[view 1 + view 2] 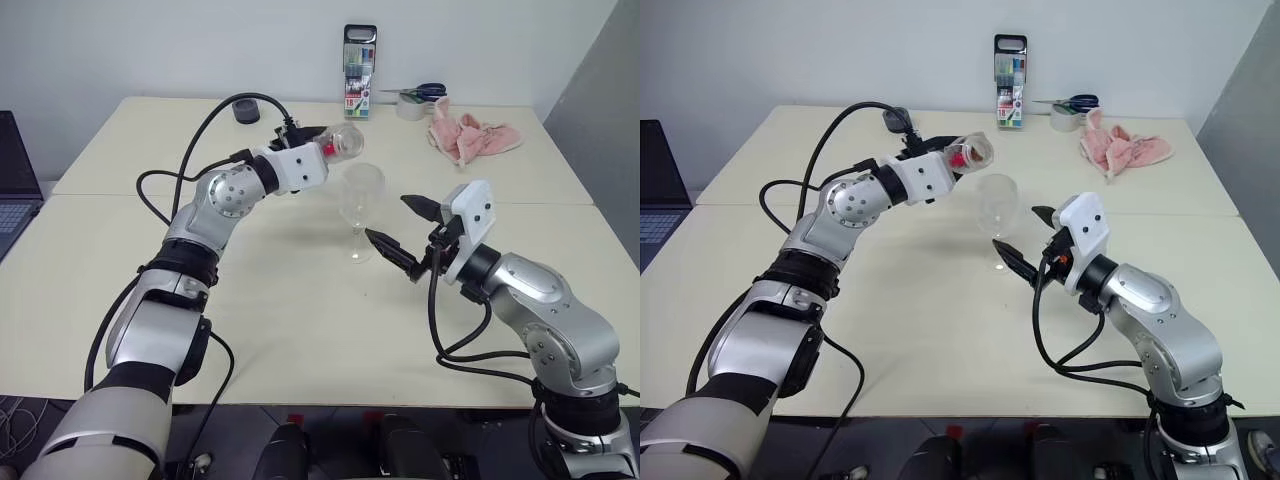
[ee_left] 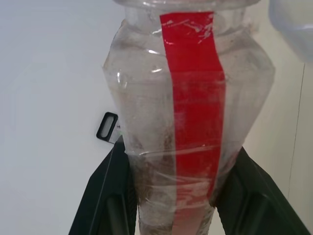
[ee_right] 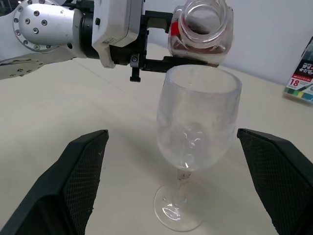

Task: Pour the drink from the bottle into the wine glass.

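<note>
My left gripper (image 1: 312,142) is shut on the bottle (image 1: 345,143), a clear plastic one with a red label strip (image 2: 195,98). The bottle lies tipped on its side with no cap, its open mouth (image 3: 203,17) just above and behind the wine glass rim. A little reddish-brown drink (image 3: 193,46) sits inside the bottle. The wine glass (image 1: 360,200) stands upright on the cream table (image 1: 300,300), and its bowl (image 3: 198,122) looks almost empty. My right gripper (image 1: 388,220) is open, its fingertips just short of the glass, not touching it.
At the back of the table stand a marker pack (image 1: 359,72), a tape roll (image 1: 410,105) with scissors (image 1: 428,91), a pink cloth (image 1: 470,135) and a small black round thing (image 1: 247,108). A laptop (image 1: 12,190) lies off the table's left edge.
</note>
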Action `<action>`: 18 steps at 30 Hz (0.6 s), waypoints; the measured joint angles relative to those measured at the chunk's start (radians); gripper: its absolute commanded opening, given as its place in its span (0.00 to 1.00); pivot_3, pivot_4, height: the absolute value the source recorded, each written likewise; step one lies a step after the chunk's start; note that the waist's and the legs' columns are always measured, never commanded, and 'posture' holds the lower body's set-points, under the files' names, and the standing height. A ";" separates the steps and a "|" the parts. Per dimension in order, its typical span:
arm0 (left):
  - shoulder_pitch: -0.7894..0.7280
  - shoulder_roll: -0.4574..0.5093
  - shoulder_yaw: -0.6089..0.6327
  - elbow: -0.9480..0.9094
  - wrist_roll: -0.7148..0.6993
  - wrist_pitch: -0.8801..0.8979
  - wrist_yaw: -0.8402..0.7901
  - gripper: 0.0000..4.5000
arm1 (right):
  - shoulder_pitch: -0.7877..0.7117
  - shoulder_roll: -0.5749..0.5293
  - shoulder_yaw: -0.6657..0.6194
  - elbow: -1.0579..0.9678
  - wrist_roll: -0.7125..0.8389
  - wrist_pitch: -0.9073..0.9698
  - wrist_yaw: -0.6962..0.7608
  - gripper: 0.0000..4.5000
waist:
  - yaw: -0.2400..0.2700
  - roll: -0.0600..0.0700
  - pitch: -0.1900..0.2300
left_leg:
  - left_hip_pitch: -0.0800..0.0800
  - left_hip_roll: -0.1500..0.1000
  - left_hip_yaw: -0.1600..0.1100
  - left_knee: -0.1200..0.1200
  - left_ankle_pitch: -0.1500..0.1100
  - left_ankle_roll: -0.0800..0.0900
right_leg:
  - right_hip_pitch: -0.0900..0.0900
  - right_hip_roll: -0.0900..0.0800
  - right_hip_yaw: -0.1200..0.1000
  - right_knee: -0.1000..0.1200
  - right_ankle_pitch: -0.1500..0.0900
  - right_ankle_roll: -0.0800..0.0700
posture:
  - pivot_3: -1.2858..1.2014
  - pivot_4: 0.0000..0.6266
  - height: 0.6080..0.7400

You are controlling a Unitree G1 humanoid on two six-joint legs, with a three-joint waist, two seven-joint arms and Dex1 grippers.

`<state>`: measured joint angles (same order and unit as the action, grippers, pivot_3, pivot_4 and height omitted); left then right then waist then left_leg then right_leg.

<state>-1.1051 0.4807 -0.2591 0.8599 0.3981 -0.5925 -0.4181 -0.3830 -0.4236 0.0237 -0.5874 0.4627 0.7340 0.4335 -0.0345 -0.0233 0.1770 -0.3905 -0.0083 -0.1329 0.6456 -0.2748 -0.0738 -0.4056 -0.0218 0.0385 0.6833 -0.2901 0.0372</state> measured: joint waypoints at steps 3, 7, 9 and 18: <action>-0.032 0.007 -0.019 0.028 0.042 -0.037 0.030 0.37 | 0.014 0.000 0.000 0.000 0.000 0.000 0.000 1.00 | 0.000 0.000 0.000 | 0.000 0.000 0.000 0.000 0.000 0.000 | 0.000 0.000 0.000 0.000 0.000 0.000 | 0.52 0.24 1.00; -0.068 0.028 -0.042 0.049 0.094 -0.089 0.074 0.37 | 0.020 -0.001 -0.002 0.000 0.000 -0.008 0.000 1.00 | -0.001 0.000 0.000 | 0.000 0.000 0.000 0.000 0.000 0.000 | 0.000 0.000 0.000 0.001 0.000 0.000 | 0.52 0.24 1.00; -0.075 0.036 -0.054 0.056 0.119 -0.106 0.096 0.37 | 0.022 -0.002 -0.002 0.000 0.000 -0.009 0.001 1.00 | -0.001 0.000 0.000 | 0.000 0.000 0.000 0.000 0.000 0.000 | 0.000 0.000 0.000 0.001 0.000 0.000 | 0.52 0.24 1.00; -0.096 0.042 -0.094 0.116 0.196 -0.150 0.185 0.37 | 0.022 -0.004 -0.003 0.000 -0.001 -0.025 0.000 1.00 | -0.001 0.000 0.000 | 0.000 0.000 0.000 0.001 0.000 0.000 | 0.000 0.000 0.000 0.001 0.000 0.000 | 0.52 0.24 1.00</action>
<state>-1.2013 0.5231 -0.3527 0.9755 0.5936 -0.7425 -0.2329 -0.3614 -0.4277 0.0205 -0.5874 0.4617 0.7086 0.4339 -0.0356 -0.0233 0.1770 -0.3906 -0.0088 -0.1327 0.6462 -0.2746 -0.0741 -0.4059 -0.0219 0.0388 0.6846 -0.2901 0.0372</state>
